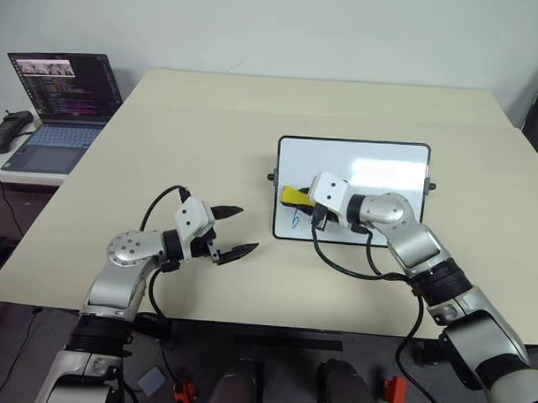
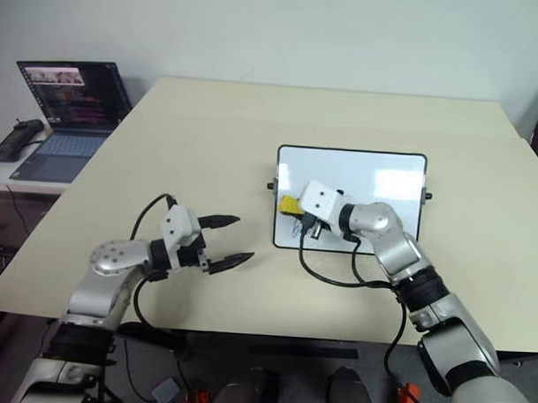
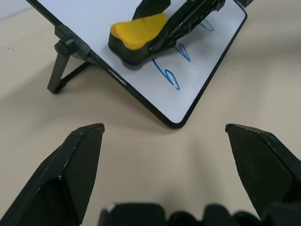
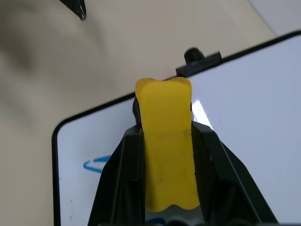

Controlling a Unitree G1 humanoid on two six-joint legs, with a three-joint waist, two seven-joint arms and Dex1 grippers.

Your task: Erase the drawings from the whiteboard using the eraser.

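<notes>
Eraser on the board at its left edge, blue marks not yet wiped.

Right gripper [image 1: 297,200] is clamped on the one yellow eraser [image 3: 136,32], its pad set against the whiteboard [image 1: 376,161] near the left edge, just above the drawings [image 3: 175,81]. I count about three blue squiggles in the board's lower-left corner. Left gripper [image 1: 234,230] hangs with its fingers spread wide and nothing between them, over the tabletop [image 1: 210,120] just left of the board. One board, propped on a small stand. Risks, as I judge them: pressing hard could tip or slide the unsteadied board; a shallow pass could smear or miss the lowest mark; the eraser could twist in the grip. One laptop [image 1: 60,106] sits well apart.
</notes>
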